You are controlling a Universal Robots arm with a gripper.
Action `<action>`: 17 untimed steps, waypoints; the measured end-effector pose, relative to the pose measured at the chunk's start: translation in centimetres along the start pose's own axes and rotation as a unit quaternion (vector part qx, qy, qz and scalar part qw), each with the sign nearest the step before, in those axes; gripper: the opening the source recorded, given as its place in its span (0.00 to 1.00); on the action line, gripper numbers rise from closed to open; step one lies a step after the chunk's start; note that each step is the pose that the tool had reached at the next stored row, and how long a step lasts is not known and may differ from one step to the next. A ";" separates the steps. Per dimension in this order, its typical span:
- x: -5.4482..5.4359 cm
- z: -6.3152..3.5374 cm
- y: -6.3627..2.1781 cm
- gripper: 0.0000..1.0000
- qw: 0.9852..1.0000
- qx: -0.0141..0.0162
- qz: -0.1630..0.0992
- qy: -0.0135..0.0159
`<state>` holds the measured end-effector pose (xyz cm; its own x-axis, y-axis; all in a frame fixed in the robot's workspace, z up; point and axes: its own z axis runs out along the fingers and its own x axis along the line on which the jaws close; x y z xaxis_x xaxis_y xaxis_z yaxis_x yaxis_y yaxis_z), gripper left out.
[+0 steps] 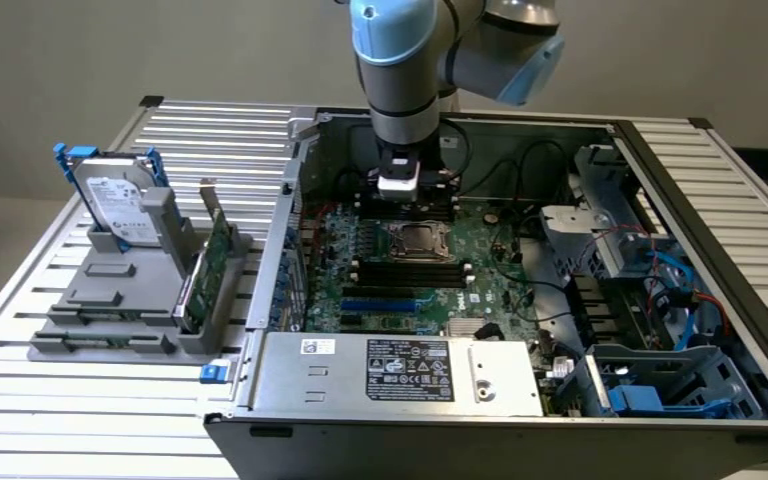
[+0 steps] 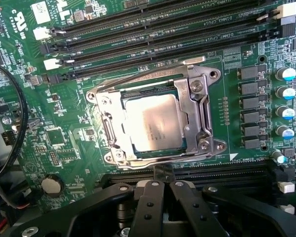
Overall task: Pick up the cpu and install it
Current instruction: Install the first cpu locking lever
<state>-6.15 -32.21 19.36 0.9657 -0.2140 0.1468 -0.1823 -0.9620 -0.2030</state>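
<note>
Looks seated: with the cpu (image 2: 153, 122) lying flat inside the socket (image 2: 203, 116) frame mid-board (image 2: 64, 103) and the fingers (image 2: 149, 210) closed on nothing just beyond its far edge, probably best to hover level, clear of the frame, confirming an even seat all round.

The cpu (image 2: 153, 122) is shown capped in dull brushed metal, ringed by the polished metal socket frame (image 2: 203, 113) on a glossy circuit board (image 2: 64, 94).
</note>
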 end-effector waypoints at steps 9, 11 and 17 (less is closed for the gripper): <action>0.1 -0.52 -0.11 0.11 1.000 -0.001 0.000 -0.002; 0.1 -0.86 -0.19 0.11 1.000 -0.001 0.001 -0.003; 0.2 -1.75 -0.36 0.11 1.000 -0.002 0.002 -0.011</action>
<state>-6.17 -32.21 21.16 0.9687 -0.2141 0.1253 -0.1868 -0.9620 -0.1994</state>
